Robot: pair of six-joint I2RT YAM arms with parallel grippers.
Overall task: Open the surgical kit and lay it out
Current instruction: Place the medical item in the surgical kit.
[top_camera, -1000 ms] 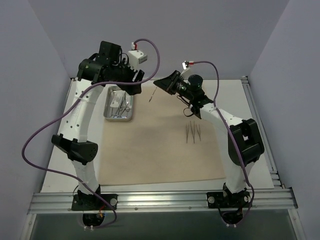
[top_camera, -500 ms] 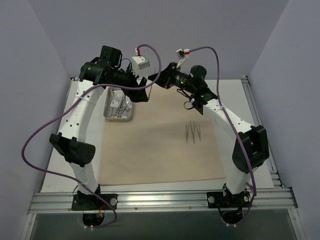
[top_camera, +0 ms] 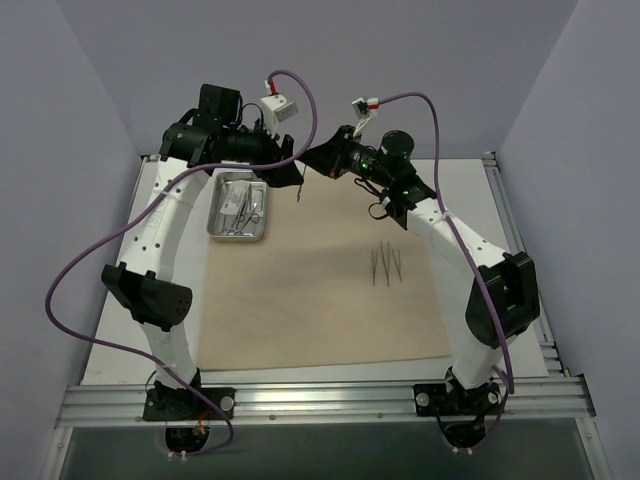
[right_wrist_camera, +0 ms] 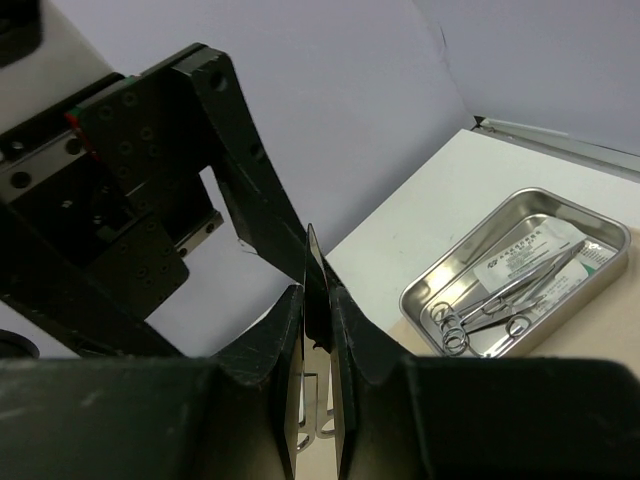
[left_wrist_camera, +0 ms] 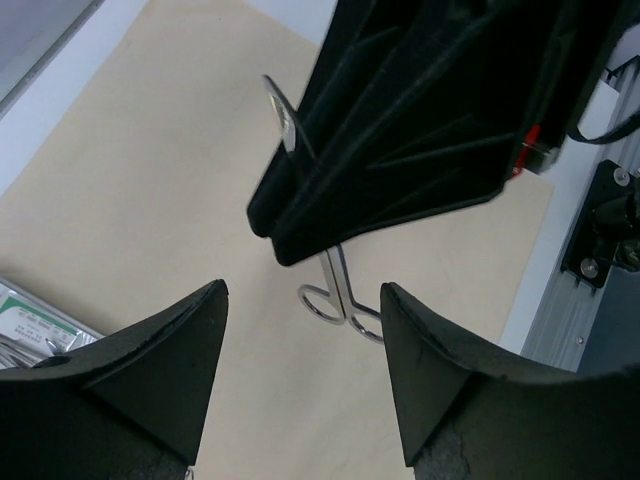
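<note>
The surgical kit's beige cloth (top_camera: 300,300) lies spread flat on the table. On its far left corner stands the steel tray (top_camera: 237,207), which holds scissor-handled instruments (right_wrist_camera: 490,305) and a packet (right_wrist_camera: 530,250). Thin tweezers (top_camera: 385,263) lie on the cloth at the right. My right gripper (top_camera: 313,160) is shut on a steel scissor-handled instrument (top_camera: 299,190) that hangs above the cloth, ring handles (left_wrist_camera: 340,300) down. My left gripper (top_camera: 288,160) hovers right beside it, open, with nothing between its fingers (left_wrist_camera: 170,350).
White table margin (top_camera: 165,260) runs along the cloth's left side, and a metal rail (top_camera: 520,250) along the right. Purple walls enclose the table. Both arms' cables (top_camera: 300,100) loop above the far edge.
My right arm has swung left and up with the instrument, toward my left gripper. The left gripper has shifted slightly, and the two now sit close together.
</note>
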